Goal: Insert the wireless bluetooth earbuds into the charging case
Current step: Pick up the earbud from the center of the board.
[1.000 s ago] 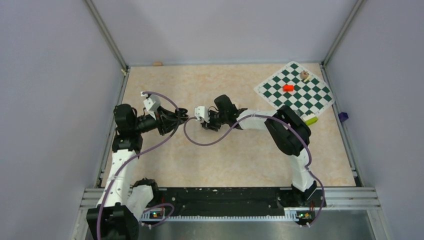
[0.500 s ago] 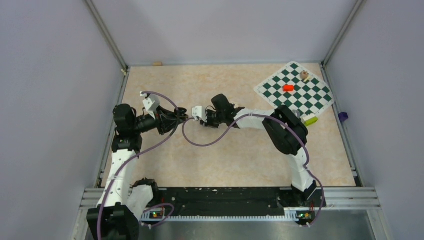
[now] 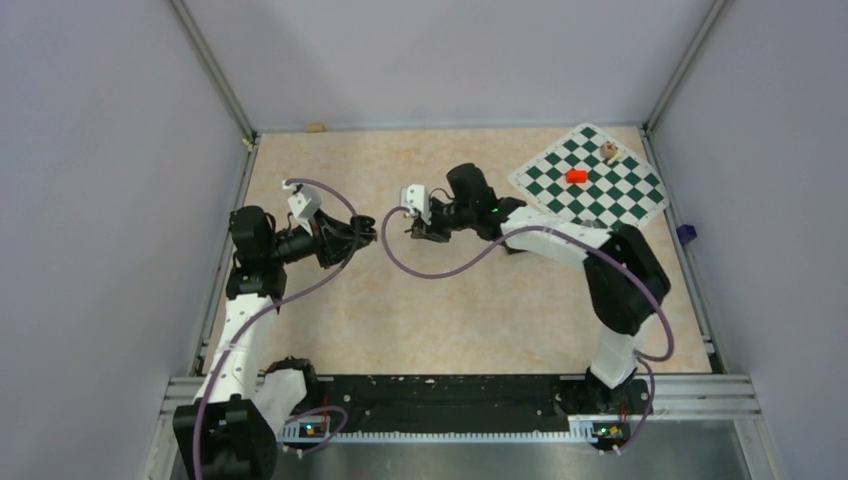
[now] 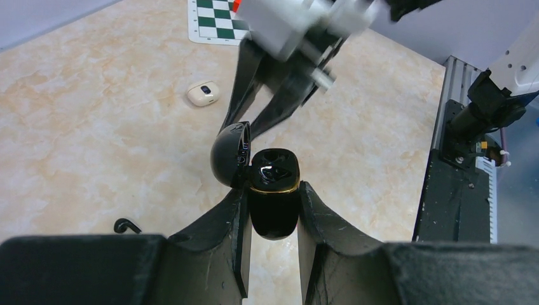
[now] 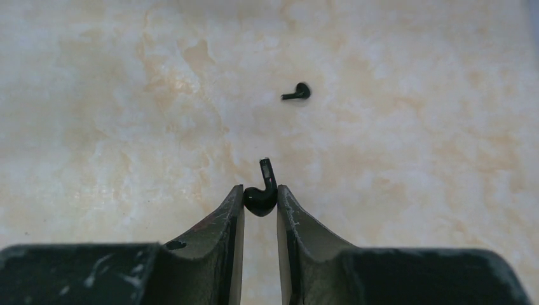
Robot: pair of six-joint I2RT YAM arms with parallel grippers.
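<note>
Earbud (image 5: pixel 259 203) within right end effector (image 5: pixel 260 193)

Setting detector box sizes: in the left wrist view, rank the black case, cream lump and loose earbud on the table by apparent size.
1. charging case: largest, though nearest the camera, which inflates it.
2. cream lump: farther off.
3. loose earbud: smallest.

From above, the tan marbled table (image 3: pixel 470 320) fills the middle of the frame. At centre left the left gripper (image 3: pixel 358 238) points right and the right gripper (image 3: pixel 420 228) faces it, near but apart; anything they hold is too small to make out. Purple cables (image 3: pixel 450 268) loop off both arms. At upper right a checkered mat (image 3: pixel 590 190) carries a red block (image 3: pixel 576 176)
</note>
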